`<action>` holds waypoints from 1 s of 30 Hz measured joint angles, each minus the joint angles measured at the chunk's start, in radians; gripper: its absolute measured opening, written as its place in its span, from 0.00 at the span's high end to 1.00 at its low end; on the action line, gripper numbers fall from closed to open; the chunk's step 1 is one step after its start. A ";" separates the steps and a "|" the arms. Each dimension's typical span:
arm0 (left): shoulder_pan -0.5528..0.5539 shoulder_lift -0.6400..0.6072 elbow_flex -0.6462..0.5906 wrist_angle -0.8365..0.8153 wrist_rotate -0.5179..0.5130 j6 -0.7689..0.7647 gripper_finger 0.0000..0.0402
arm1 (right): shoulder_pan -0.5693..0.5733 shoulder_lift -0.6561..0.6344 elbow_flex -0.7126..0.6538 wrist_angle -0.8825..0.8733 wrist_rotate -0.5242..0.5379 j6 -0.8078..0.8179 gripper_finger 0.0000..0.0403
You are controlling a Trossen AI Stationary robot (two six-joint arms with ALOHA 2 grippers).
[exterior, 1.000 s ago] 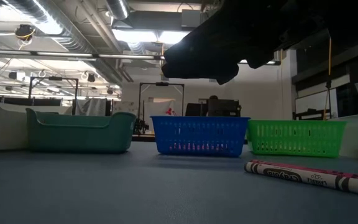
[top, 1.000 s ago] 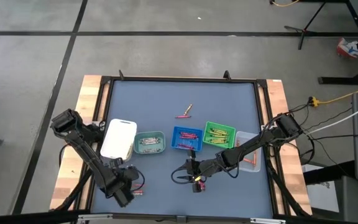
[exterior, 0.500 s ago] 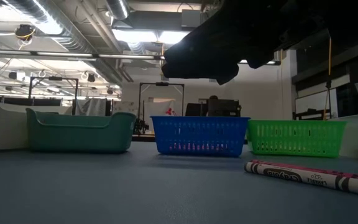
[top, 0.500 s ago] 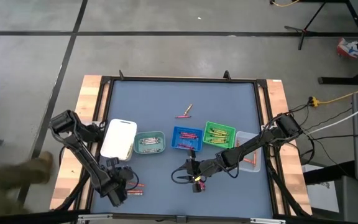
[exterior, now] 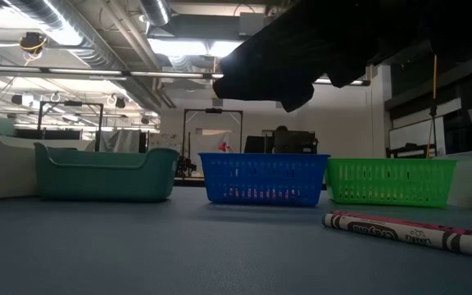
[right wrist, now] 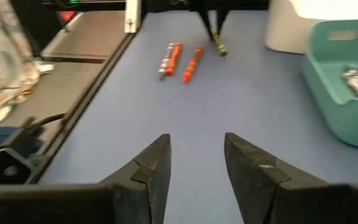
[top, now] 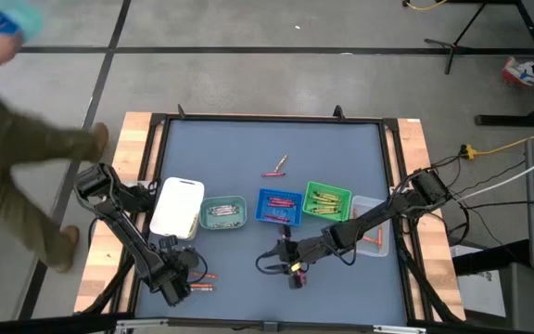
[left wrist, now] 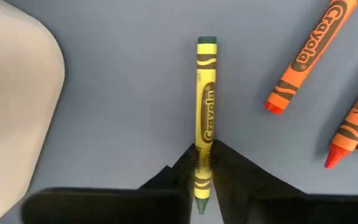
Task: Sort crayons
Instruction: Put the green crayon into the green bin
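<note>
Overhead, a blurred person [top: 17, 158] is seen beside the blue worktop [top: 248, 158]. Across its middle a white tray [top: 176, 206], teal tray [top: 222, 212], blue tray [top: 278, 206] and green tray [top: 327, 200] are lined up, the last three holding crayons. Near the front edge, a yellow crayon [left wrist: 204, 106] is gripped by the left claw [left wrist: 202, 177], with orange crayons [left wrist: 303, 59] lying just beside. The right claw [right wrist: 194, 163] is held parted and empty above the worktop.
</note>
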 joint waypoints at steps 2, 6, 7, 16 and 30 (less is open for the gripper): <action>0.000 0.000 0.000 -0.001 0.000 -0.004 0.93 | 0.000 0.000 0.000 0.000 -0.033 0.000 0.63; 0.000 0.000 0.000 -0.002 0.000 -0.005 0.99 | 0.001 -0.019 0.000 -0.008 -0.082 0.013 0.63; 0.001 0.000 0.000 -0.002 0.000 -0.005 0.99 | 0.001 -0.032 0.000 -0.018 -0.083 0.020 0.63; 0.021 0.010 0.079 -0.056 0.004 0.002 0.99 | 0.000 -0.229 0.000 -0.237 -0.078 0.011 0.63; 0.137 0.007 0.315 -0.162 -0.059 0.121 0.99 | 0.000 -0.503 0.000 -0.653 -0.003 -0.039 0.63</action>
